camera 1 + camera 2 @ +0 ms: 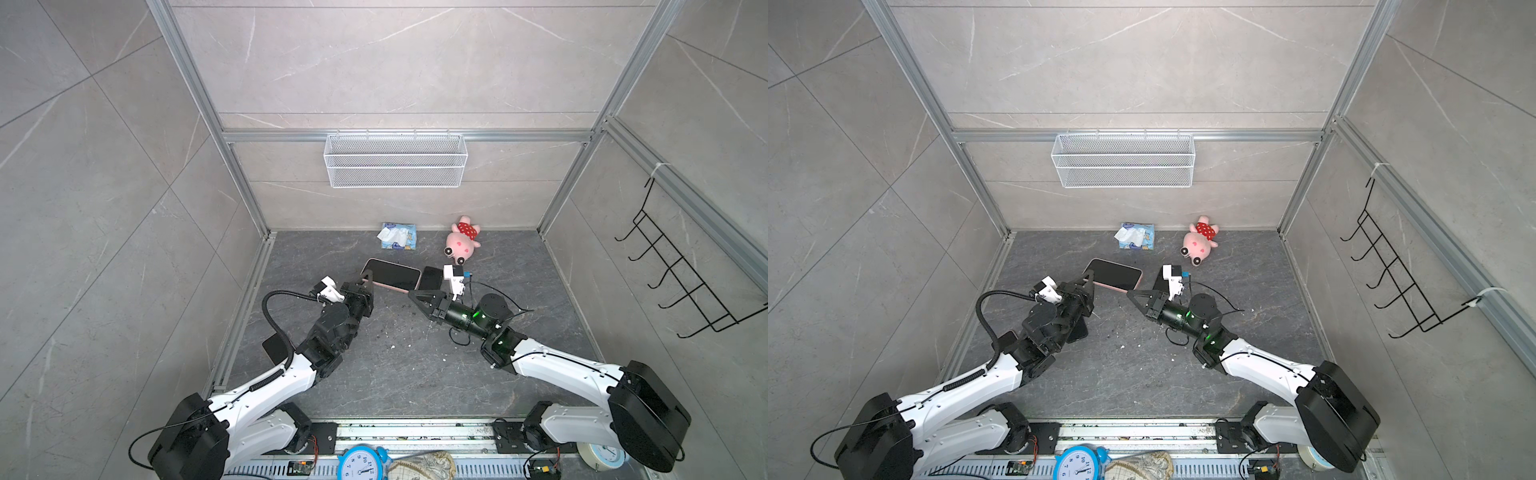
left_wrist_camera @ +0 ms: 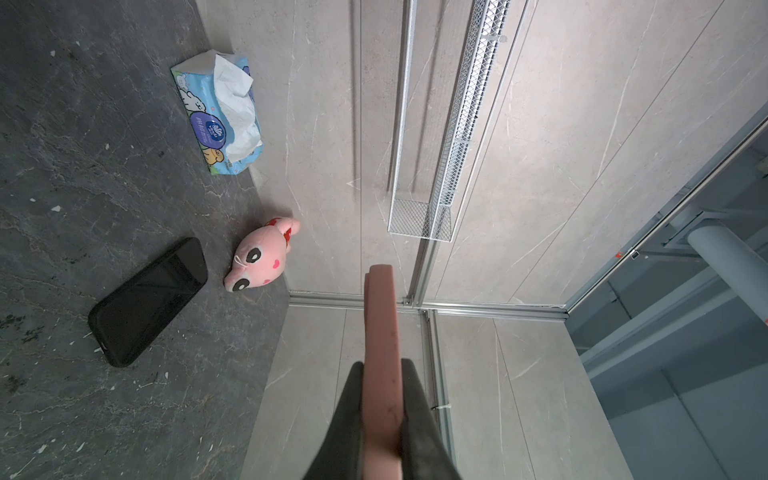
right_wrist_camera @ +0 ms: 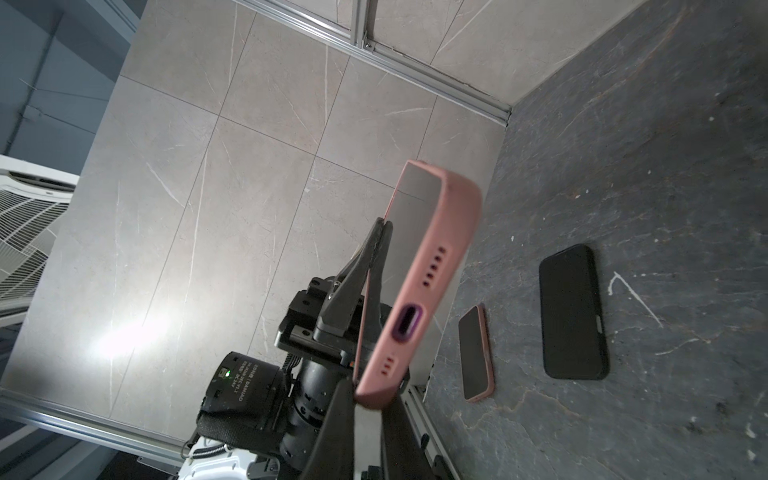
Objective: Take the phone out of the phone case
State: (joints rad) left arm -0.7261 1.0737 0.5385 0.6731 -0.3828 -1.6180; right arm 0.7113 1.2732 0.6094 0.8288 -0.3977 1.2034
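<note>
My right jaws first: they look closed on the nearest corner of the pink phone case (image 3: 432, 266), at the end with the charging port (image 3: 409, 324), with a finger (image 3: 332, 436) on either side. The case is up off the bench (image 1: 395, 374), in the air.

Run along its long axis away from my right jaws and you reach my left jaws, clamped shut on the rim at the other end. The right wrist view shows those left fingers (image 3: 351, 286) pinching a thin pink lip. So the case spans jaw to jaw, both arms are on it, and neither is nearer.

The phone (image 1: 392, 273) is still seated. In both top views its dark screen faces up with pink rim all round. I reckon the next move hangs on this: the phone can only leave on the screen side, upward from both jaws, so one grip probably has to bend the rim back.

The left wrist view gives me only the case (image 2: 380, 353) edge-on, with no screen and no port. The top views hide the port.

Farther out on the bench, beyond my left jaws: a black phone (image 2: 149, 303), a pink plush pig (image 2: 259, 257) and a tissue pack (image 2: 218, 112). Beyond my right jaws lie a second pink-cased phone (image 3: 478, 353) and another black phone (image 3: 573, 311), well apart from my grip.
</note>
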